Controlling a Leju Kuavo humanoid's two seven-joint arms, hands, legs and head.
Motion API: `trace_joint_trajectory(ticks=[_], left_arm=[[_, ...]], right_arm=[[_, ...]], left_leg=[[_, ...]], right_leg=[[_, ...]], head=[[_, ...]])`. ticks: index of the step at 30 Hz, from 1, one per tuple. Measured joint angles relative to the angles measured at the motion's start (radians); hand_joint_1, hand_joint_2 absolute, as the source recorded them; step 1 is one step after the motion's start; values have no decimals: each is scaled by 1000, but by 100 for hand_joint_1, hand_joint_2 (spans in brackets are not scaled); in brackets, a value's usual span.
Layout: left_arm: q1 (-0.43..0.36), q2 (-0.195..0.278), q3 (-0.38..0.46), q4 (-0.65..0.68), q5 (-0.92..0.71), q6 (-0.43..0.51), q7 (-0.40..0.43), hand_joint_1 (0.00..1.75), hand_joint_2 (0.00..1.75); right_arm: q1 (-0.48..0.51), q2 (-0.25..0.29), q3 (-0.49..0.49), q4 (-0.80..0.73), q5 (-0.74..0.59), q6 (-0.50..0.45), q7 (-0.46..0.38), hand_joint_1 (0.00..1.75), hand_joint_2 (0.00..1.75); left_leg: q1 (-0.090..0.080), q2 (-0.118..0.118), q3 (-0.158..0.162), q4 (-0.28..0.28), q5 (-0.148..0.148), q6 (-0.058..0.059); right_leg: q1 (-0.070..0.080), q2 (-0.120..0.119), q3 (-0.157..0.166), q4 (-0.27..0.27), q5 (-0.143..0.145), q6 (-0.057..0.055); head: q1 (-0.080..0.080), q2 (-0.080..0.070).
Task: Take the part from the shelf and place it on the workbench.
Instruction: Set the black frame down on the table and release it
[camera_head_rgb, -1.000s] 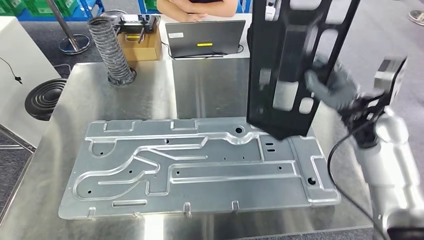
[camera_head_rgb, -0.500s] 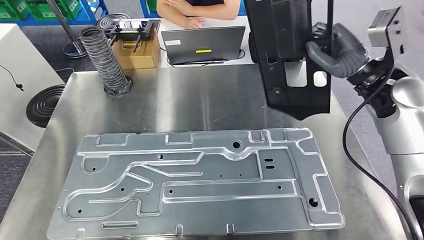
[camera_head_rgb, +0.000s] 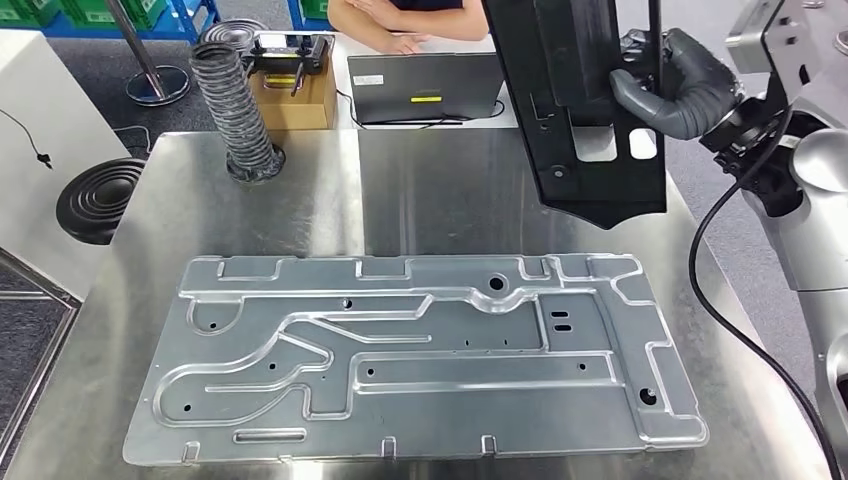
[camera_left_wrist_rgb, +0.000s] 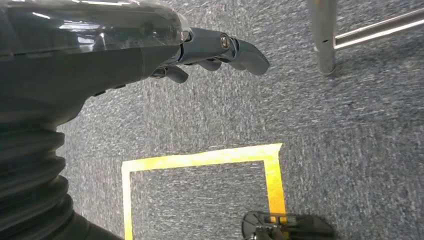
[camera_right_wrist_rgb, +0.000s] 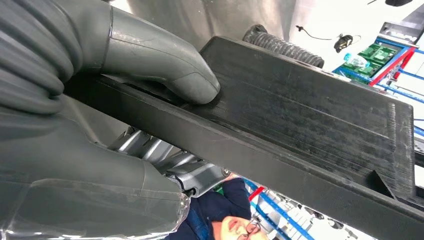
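The part (camera_head_rgb: 580, 100), a flat black matte panel with rectangular cutouts and small holes, hung upright over the far right of the counter (camera_head_rgb: 440, 190), its lower edge clear of the steel. The right hand (camera_head_rgb: 668, 85) gripped its right edge, a thick grey thumb pressed on one face and dark fingers wrapped round the other. In the right wrist view the part (camera_right_wrist_rgb: 310, 125) showed a fine ribbed grain, with the thumb (camera_right_wrist_rgb: 160, 55) flat against it.

The counter was brushed stainless steel, reflective. On its near half lay a large stamped metal plate (camera_head_rgb: 420, 360), pale grey, with raised ribs, curved channels and small round holes. A black corrugated hose (camera_head_rgb: 235, 110) stood at the far left. Beyond it sat a cardboard box (camera_head_rgb: 292, 85) and a dark laptop (camera_head_rgb: 425, 85), with a person's folded arms (camera_head_rgb: 400, 20) behind.

The left hand (camera_left_wrist_rgb: 210, 52) hung above grey carpet, holding nothing, fingers loosely curled and apart, near a square of yellow tape (camera_left_wrist_rgb: 200, 165).
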Motion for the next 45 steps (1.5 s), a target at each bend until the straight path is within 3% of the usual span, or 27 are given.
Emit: trace_joint_trajectory(ticks=[2, 3, 6, 7, 8, 10, 12, 13, 14, 16, 18, 19, 22, 24, 26, 28, 29, 30, 32, 34, 36, 38, 39, 42, 43, 44, 45], left_arm=[[0, -2, 3, 0, 3, 0, 0, 0, 175], [0, -3, 5, 0, 4, 0, -1, 0, 175], [3, -5, 9, 0, 5, 1, -7, 0, 175], [4, -5, 10, 0, 5, 1, -8, 0, 175], [4, -5, 10, 0, 5, 2, -9, 0, 175], [5, -5, 11, 0, 6, 3, -9, 0, 175], [5, -5, 11, 0, 6, 3, -10, 0, 175], [5, -5, 11, 0, 7, 3, -11, 0, 175], [5, -5, 11, 0, 7, 3, -11, 0, 175], [4, -5, 11, 0, 7, 3, -13, 0, 175], [4, -6, 11, 0, 6, 3, -14, 0, 175], [4, -6, 11, 0, 6, 2, -15, 0, 175], [7, -5, 12, 0, 2, 0, -16, 0, 175], [7, -5, 12, 0, -2, -1, -17, 0, 175], [8, -5, 12, 0, -4, -3, -19, 0, 175], [11, -5, 12, 0, -6, -4, -21, 0, 175], [12, -5, 12, 0, -7, -4, -23, 0, 175], [13, -5, 12, 0, -9, -5, -24, 0, 175], [15, -6, 11, 0, -12, -5, -26, 0, 175], [16, -6, 11, 0, -14, -6, -26, 0, 175], [18, -6, 11, 0, -15, -5, -26, 0, 175], [20, -5, 10, 0, -16, -3, -27, 0, 175], [20, -4, 10, 0, -17, -2, -27, 0, 175], [24, -2, 10, 0, -20, 2, -26, 0, 175], [26, 0, 9, 0, -21, 3, -25, 0, 175], [27, 1, 9, 0, -21, 4, -23, 0, 175], [28, 2, 9, 0, -21, 5, -22, 0, 175]], right_arm=[[-6, 0, 6, 3, 0, -2, -3, 171, 175], [-11, 0, 8, 4, 1, -4, -5, 171, 175], [-26, -1, 22, 8, 12, -13, -15, 171, 175], [-29, -1, 28, 8, 16, -16, -18, 171, 175], [-32, 0, 35, 9, 20, -19, -20, 171, 175], [-35, 0, 46, 9, 25, -21, -23, 171, 175], [-36, 0, 57, 9, 30, -23, -23, 171, 175], [-36, -1, 63, 9, 33, -24, -24, 171, 175], [-36, -2, 68, 10, 35, -25, -24, 171, 175], [-36, -7, 74, 11, 39, -27, -26, 171, 175], [-35, -16, 78, 13, 44, -33, -33, 171, 175], [-34, -21, 79, 14, 51, -38, -42, 171, 175], [-21, -43, 87, 18, 113, -66, -88, 171, 175], [-6, -62, 94, 19, 161, -88, -118, 171, 175], [11, -76, 99, 21, 191, -98, -134, 171, 175], [32, -86, 107, 24, 227, -111, -149, 171, 175], [43, -90, 111, 27, 257, -123, -160, 171, 175], [52, -93, 115, 30, 290, -139, -172, 171, 175], [61, -100, 125, 37, 376, -185, -199, 171, 175], [63, -103, 139, 51, 503, -262, -228, 171, 175], [64, -103, 159, 80, 673, -364, -258, 171, 175], [70, -95, 180, 125, 825, -462, -285, 171, 175], [75, -89, 190, 151, 887, -509, -295, 171, 175], [99, -61, 217, 233, 1033, -636, -306, 171, 175], [108, -50, 225, 263, 1078, -671, -305, 171, 175], [117, -38, 233, 293, 1125, -705, -302, 171, 175], [125, -25, 240, 325, 1177, -742, -298, 171, 175]], left_leg=[[-1, -1, -10, 3, 9, -5], [-1, -1, -12, 3, 14, -10], [-1, -3, -17, -2, 28, -27], [-1, -3, -22, 7, 15, -33], [0, -3, -31, 33, -16, -39], [5, 0, -63, 147, -114, -51], [12, 2, -85, 271, -178, -62], [15, 3, -77, 294, -178, -66], [18, 3, -52, 280, -161, -70], [24, 4, 45, 157, -128, -74], [23, 1, 118, 45, -129, -68], [21, -1, 128, 24, -135, -61], [19, -1, 115, 18, -120, -33], [20, 0, 101, 13, -104, -13], [16, 1, 84, 13, -92, -5], [11, 2, 69, 14, -82, -3], [9, 3, 64, 14, -78, -3], [7, 2, 60, 14, -74, -4], [3, 2, 56, 14, -68, -8], [3, 3, 52, 14, -62, -17], [5, 3, 50, 11, -55, -29], [4, 3, 40, 28, -72, -40], [4, 2, 25, 62, -95, -44], [7, 3, -51, 243, -182, -54], [8, 3, -64, 278, -187, -57], [9, 3, -60, 276, -172, -59], [10, 3, -38, 233, -140, -59]], right_leg=[[6, 1, 64, -110, 30, -9], [9, 1, 76, -135, 35, -13], [13, -2, 67, -147, 56, -29], [11, -4, 63, -152, 66, -36], [7, -6, 57, -158, 77, -42], [4, -8, 40, -162, 96, -50], [3, -9, 17, -160, 113, -48], [1, -9, 5, -157, 121, -45], [-1, -9, -7, -153, 127, -41], [-5, -10, -29, -141, 135, -30], [-4, -12, -45, -128, 143, -18], [-2, -14, -50, -126, 147, -11], [-6, -14, -58, -120, 147, 9], [-10, -12, -85, -55, 89, 17], [-10, -9, -133, 76, 10, 22], [-9, -7, -150, 156, -15, 23], [-9, -7, -131, 143, -3, 21], [-9, -7, -92, 91, 22, 17], [-4, -7, -1, -53, 58, 3], [5, -8, 41, -128, 67, -8], [8, -8, 41, -138, 74, -17], [4, -12, 43, -153, 85, -30], [1, -14, 42, -159, 90, -36], [0, -16, 34, -159, 96, -42], [0, -16, 32, -157, 96, -43], [0, -16, 31, -155, 95, -42], [0, -15, 31, -151, 94, -41]], head=[[0, 0], [0, 0], [0, 0], [0, 0], [0, 0], [0, 0], [0, 0], [0, 0], [0, 0], [0, 0], [0, 0], [0, 0], [0, 0], [0, 0], [0, 0], [0, 0], [0, 0], [0, 0], [0, 0], [0, 0], [0, 0], [0, 0], [0, 0], [0, 0], [0, 0], [0, 0], [0, 0]])
